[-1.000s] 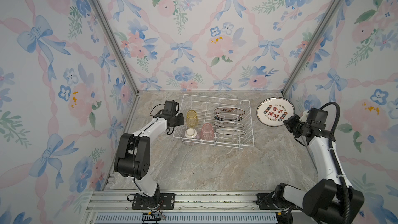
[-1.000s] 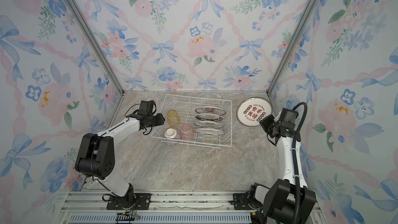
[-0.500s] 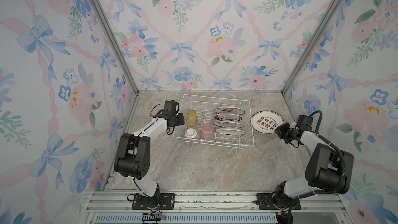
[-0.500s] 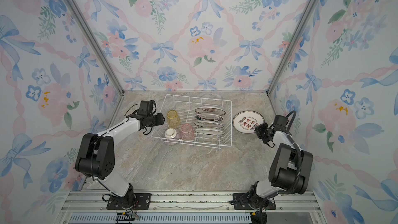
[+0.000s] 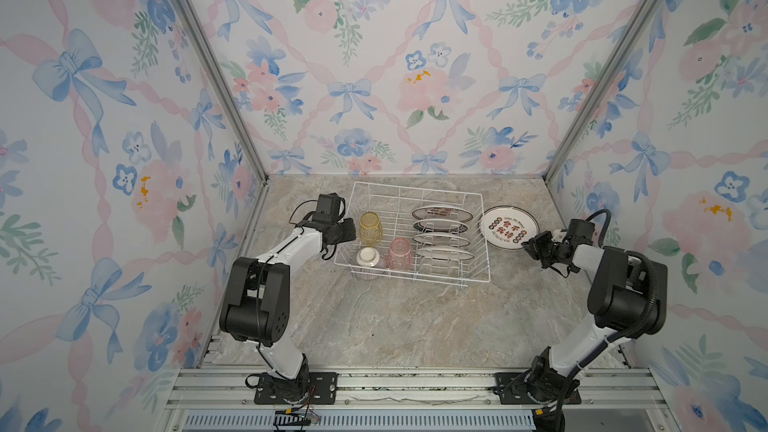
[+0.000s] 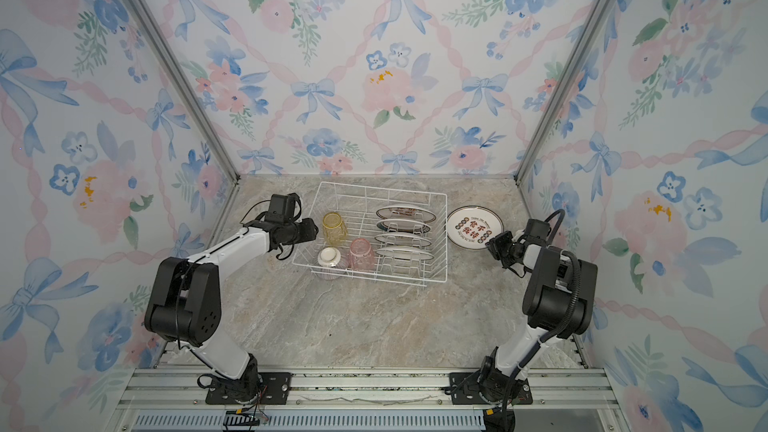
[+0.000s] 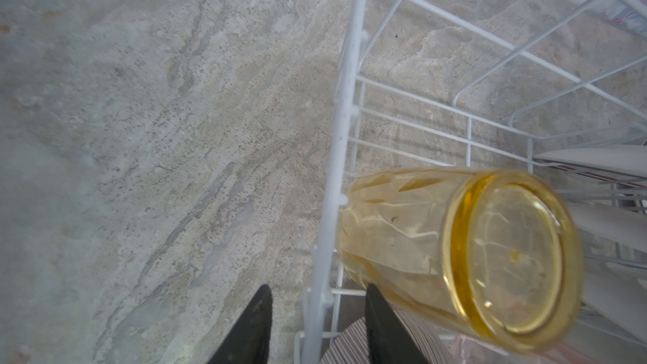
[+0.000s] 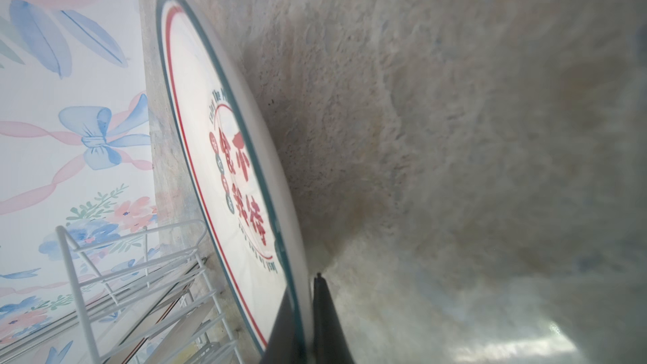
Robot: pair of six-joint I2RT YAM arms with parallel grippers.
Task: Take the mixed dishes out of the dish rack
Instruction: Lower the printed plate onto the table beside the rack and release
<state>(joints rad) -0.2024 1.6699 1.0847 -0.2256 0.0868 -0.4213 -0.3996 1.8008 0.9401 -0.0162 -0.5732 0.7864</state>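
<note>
Right gripper (image 8: 305, 290) is clamping the plate (image 8: 224, 155) by its rim; left gripper (image 7: 317, 288), jaws apart, is straddling the dish rack (image 7: 345, 99) wall.

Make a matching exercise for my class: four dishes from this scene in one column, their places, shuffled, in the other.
Dishes:
1 yellow tumbler
2 pink tumbler
3 striped bowl
4 loose plate

Places:
A pinched by the right gripper, outside the dish rack
B rack's near left corner
C beside the left gripper
D between bowl and racked plates

Pairs: 1-C, 2-D, 3-B, 4-A
</note>
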